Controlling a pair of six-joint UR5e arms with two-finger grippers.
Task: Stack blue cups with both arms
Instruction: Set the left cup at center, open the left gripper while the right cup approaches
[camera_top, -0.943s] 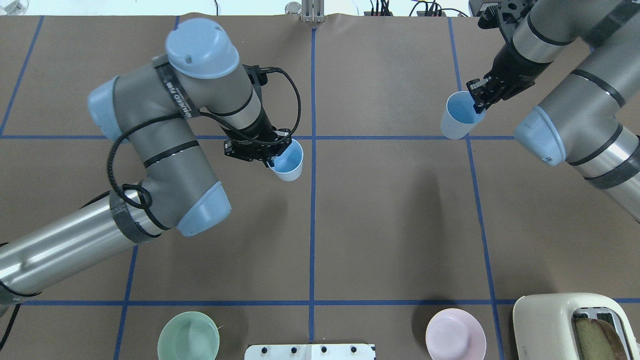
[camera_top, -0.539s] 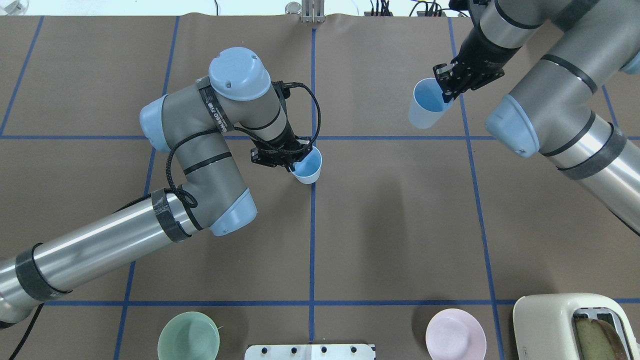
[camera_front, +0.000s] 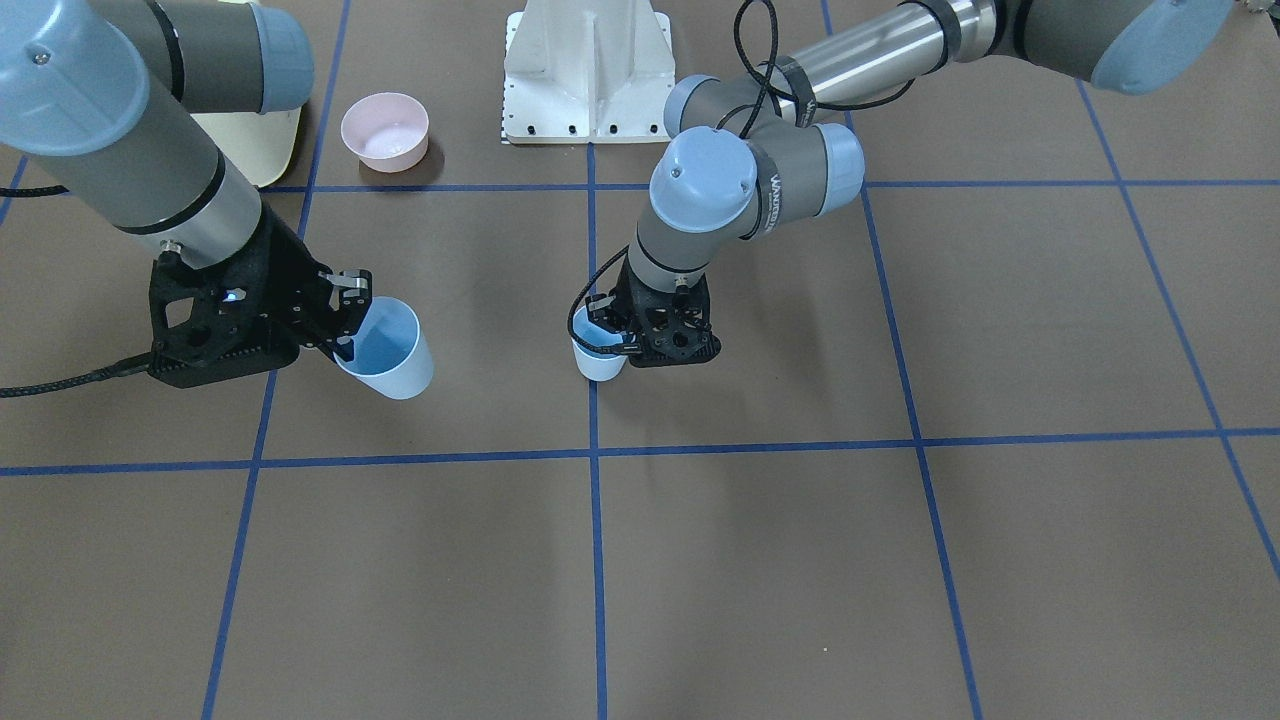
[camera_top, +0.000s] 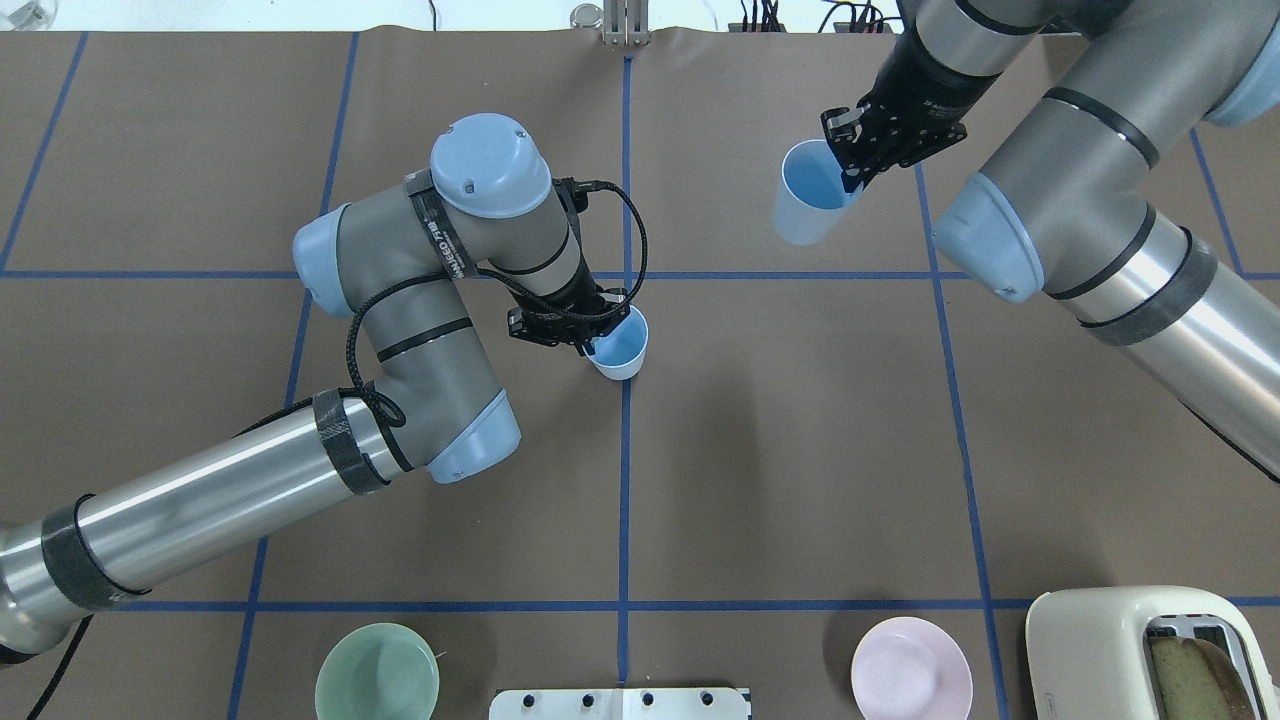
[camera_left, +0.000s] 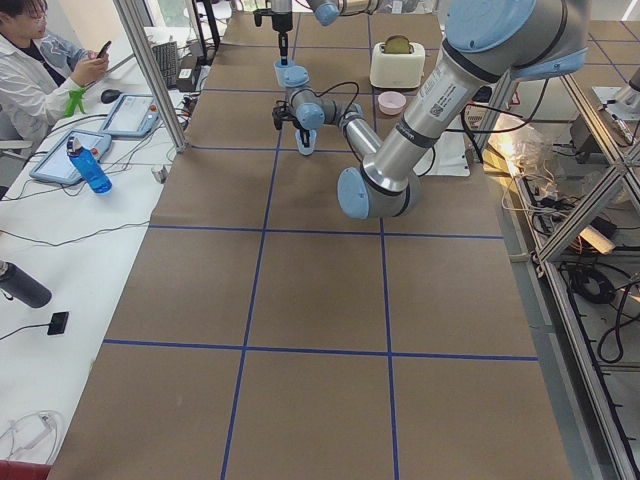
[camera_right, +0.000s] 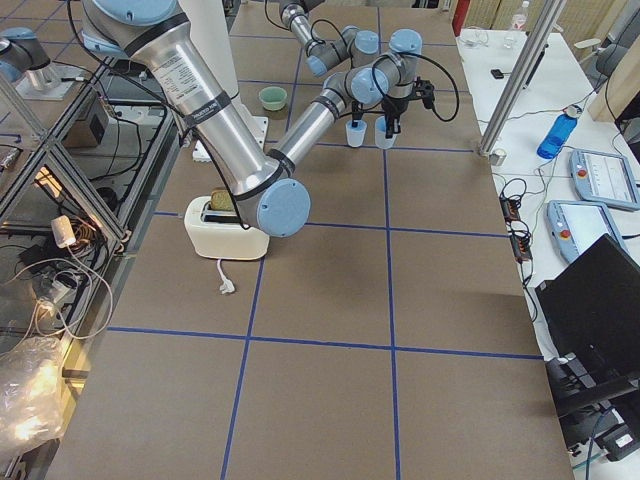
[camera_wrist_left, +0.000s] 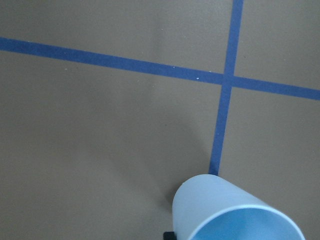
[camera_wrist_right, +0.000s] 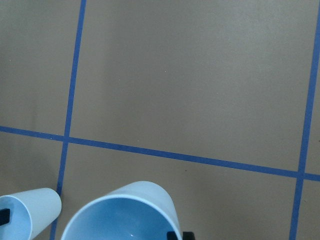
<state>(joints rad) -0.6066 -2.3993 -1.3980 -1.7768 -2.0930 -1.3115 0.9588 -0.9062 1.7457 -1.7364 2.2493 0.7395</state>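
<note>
My left gripper (camera_top: 592, 343) is shut on the rim of one pale-blue cup (camera_top: 622, 350) and holds it upright on the centre tape line, low at the table; I cannot tell whether it touches. In the front view this gripper (camera_front: 607, 337) and cup (camera_front: 598, 362) sit mid-table. My right gripper (camera_top: 852, 178) is shut on the rim of the second blue cup (camera_top: 805, 205), held tilted in the air to the right and farther back. In the front view it (camera_front: 392, 352) hangs from that gripper (camera_front: 350, 318). The right wrist view shows its own cup (camera_wrist_right: 120, 216) and the other cup (camera_wrist_right: 30, 210).
A mint-green bowl (camera_top: 377, 672) and a pink bowl (camera_top: 911, 668) stand near the robot's edge. A cream toaster (camera_top: 1150, 650) with bread stands at the near right corner. The white pedestal (camera_front: 588, 70) lies between the bowls. Blue tape lines grid the brown table.
My left arm has carried its cup right, onto the centre line. My right arm has carried its cup left and toward the far edge, closer to the centre.
</note>
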